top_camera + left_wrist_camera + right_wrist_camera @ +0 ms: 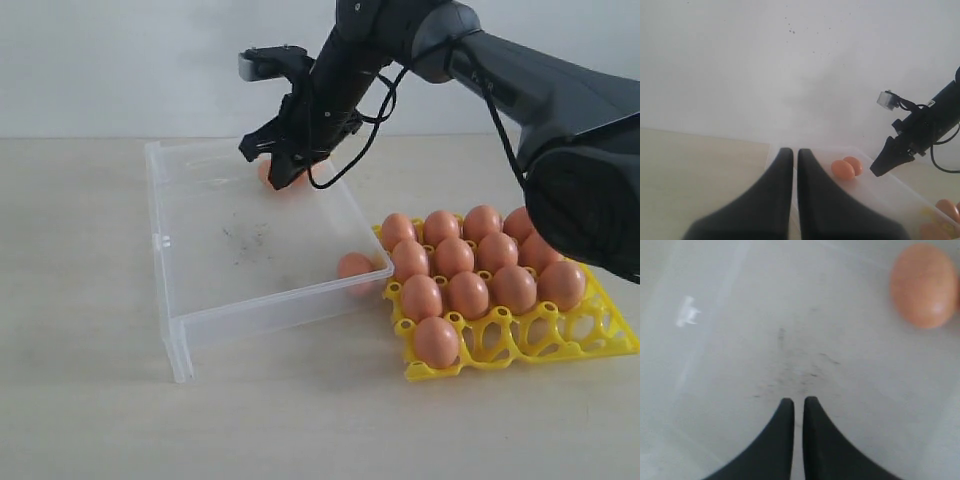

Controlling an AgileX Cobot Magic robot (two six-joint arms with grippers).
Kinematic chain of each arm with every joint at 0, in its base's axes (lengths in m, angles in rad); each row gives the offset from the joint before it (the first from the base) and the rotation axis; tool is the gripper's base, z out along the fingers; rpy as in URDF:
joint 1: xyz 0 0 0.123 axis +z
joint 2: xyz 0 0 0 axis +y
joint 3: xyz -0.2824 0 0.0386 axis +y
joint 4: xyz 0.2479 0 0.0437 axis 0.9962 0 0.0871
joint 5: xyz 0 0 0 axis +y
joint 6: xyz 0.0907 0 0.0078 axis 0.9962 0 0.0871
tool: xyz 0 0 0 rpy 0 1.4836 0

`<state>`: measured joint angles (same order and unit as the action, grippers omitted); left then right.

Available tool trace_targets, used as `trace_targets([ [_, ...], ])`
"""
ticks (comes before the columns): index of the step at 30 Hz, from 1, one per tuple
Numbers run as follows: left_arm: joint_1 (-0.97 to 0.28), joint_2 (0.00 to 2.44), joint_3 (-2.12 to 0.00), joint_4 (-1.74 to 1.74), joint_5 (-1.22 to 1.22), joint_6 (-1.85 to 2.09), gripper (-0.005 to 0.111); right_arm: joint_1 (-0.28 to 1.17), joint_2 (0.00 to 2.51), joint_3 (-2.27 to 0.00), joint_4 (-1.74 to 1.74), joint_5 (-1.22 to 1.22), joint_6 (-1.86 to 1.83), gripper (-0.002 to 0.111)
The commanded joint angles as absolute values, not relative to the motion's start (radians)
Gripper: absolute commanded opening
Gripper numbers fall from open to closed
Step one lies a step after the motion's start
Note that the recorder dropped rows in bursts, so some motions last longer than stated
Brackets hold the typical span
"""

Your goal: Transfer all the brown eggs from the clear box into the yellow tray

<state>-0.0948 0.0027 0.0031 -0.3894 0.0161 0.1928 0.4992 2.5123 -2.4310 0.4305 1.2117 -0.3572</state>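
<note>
Hovering over the far half of the clear box (270,305), the right pincer (795,400) was clenched with nothing between its jaws; only the scuffed box floor showed beneath it. Left pincer (791,150) also clenched, empty, held back from the work.

Brown eggs (453,257): thirteen counted in the yellow tray (500,345), which sat on the tabletop (80,400) just beside the box. Three cups in its near row were open. Three eggs were in the box: a touching pair (842,169) at the far wall, partly hidden behind the right pincer in the exterior view, and a lone egg (355,266) in the corner nearest the tray.

Risks noted:
- Jaws shut. A descent like this would probably strike or nudge an egg instead of straddling it; they need to part first.
- The box floor looked smooth, so a glancing touch could send an egg rolling.
- The pair touched. Closing on one could shove its neighbour against the wall.
- The lone egg sat tight against the corner walls, leaving little room for a finger.
- A loose cable hung below the right wrist and might snag.
</note>
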Motion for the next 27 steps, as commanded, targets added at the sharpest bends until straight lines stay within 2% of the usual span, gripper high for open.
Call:
trace_targets([
  [1, -0.102, 0.0, 0.0, -0.4, 0.0, 0.185, 0.004, 0.522, 2.451, -2.407, 0.587, 1.221, -0.469, 0.0],
  [5, -0.102, 0.0, 0.0, -0.4, 0.0, 0.185, 0.004, 0.546, 2.339, -2.392, 0.272, 1.221, -0.437, 0.0],
  [6, -0.102, 0.0, 0.0, -0.4, 0.0, 0.185, 0.004, 0.546, 2.303, -2.331, 0.254, 1.221, -0.417, 0.0],
  [11, -0.102, 0.0, 0.0, -0.4, 0.0, 0.185, 0.004, 0.56, 2.208, -2.028, 0.327, 1.221, -0.49, 0.0],
  [13, -0.102, 0.0, 0.0, -0.4, 0.0, 0.185, 0.004, 0.579, 2.171, -1.833, 0.374, 1.221, -0.551, 0.0],
  [15, -0.102, 0.0, 0.0, -0.4, 0.0, 0.185, 0.004, 0.594, 2.149, -1.691, 0.396, 1.019, -0.578, 0.0],
  [20, -0.102, 0.0, 0.0, -0.4, 0.0, 0.185, 0.004, 0.602, 2.149, -1.506, 0.41, 0.798, -0.564, 0.0],
  [24, -0.102, 0.0, 0.0, -0.4, 0.0, 0.185, 0.004, 0.667, 2.129, -1.394, 0.625, 0.897, -0.694, 0.0],
  [27, -0.102, 0.0, 0.0, -0.4, 0.0, 0.185, 0.004, 0.745, 2.07, -1.342, 0.645, 0.836, -0.712, 0.0],
])
